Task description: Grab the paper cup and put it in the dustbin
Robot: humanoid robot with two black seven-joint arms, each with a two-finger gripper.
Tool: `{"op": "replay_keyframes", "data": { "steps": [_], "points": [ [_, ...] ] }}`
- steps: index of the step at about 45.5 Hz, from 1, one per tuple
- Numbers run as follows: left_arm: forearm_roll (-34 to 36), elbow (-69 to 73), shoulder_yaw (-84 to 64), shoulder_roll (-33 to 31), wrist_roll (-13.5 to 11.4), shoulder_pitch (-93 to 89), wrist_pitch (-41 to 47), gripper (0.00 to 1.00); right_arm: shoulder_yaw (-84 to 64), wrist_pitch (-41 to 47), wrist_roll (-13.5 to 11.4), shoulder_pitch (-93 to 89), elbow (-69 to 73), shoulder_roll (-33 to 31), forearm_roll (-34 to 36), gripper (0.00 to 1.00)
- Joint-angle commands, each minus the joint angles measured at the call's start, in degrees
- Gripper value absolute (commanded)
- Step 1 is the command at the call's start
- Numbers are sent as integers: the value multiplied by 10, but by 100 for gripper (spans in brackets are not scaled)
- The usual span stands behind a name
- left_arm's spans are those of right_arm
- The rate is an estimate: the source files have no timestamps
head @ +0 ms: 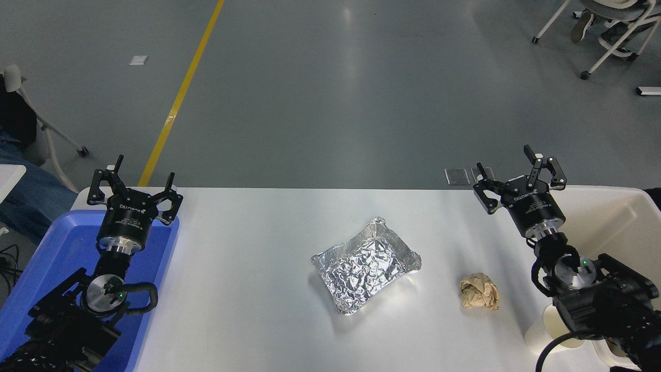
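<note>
Both pairs of jaws stood spread and empty. At eight o'clock our left gripper (135,182) hung parked over the blue tray (57,248). Past the foil tray (365,263) and crumpled paper ball (481,292), our right gripper (514,169) hovered at two o'clock beside the dustbin (614,217). The paper cup (545,333) stood upright at five o'clock, closer to us than those jaws, half hidden under our right forearm, which was nearer.

blue tray (57,243), silver foil (366,263), seemingly cream cup (542,330)

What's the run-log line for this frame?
right hand open, empty, raised beside bin | cup on table under right arm | left hand open over tray
</note>
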Motion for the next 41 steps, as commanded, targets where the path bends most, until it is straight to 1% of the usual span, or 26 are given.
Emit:
{"op": "replay_keyframes", "data": {
  "steps": [1, 9, 15, 22, 23, 27, 32, 36, 41],
  "points": [
    [0, 0, 0, 0, -2, 0, -1, 100, -2, 0, 0, -1, 1, 0, -3, 100],
    [-1, 0, 5, 1, -2, -1, 0, 100, -8, 0, -2, 5, 2, 3, -16, 100],
    [-1, 0, 6, 1, -2, -1, 0, 100, -55, 0, -2, 35, 2, 2, -62, 100],
    [-1, 0, 7, 1, -2, -1, 0, 100, -135, 0, -6, 114, 2, -15, -130, 100],
    [-1, 0, 7, 1, -3, -1, 0, 100, -166, 0, -6, 148, 2, -24, -156, 100],
    [-1, 0, 7, 1, -3, -1, 0, 100, -235, 0, -7, 217, 2, -40, -203, 100],
    [-2, 0, 7, 2, -3, -1, 0, 100, -367, 0, -8, 306, 3, -44, -282, 100],
    [-3, 0, 7, 2, -3, -1, 1, 100, -474, 0, -8, 369, 44, -55, -319, 100],
    [-3, 0, 7, 2, -3, -1, 1, 100, -576, 0, -8, 442, 103, -80, -348, 100]
  ]
}}
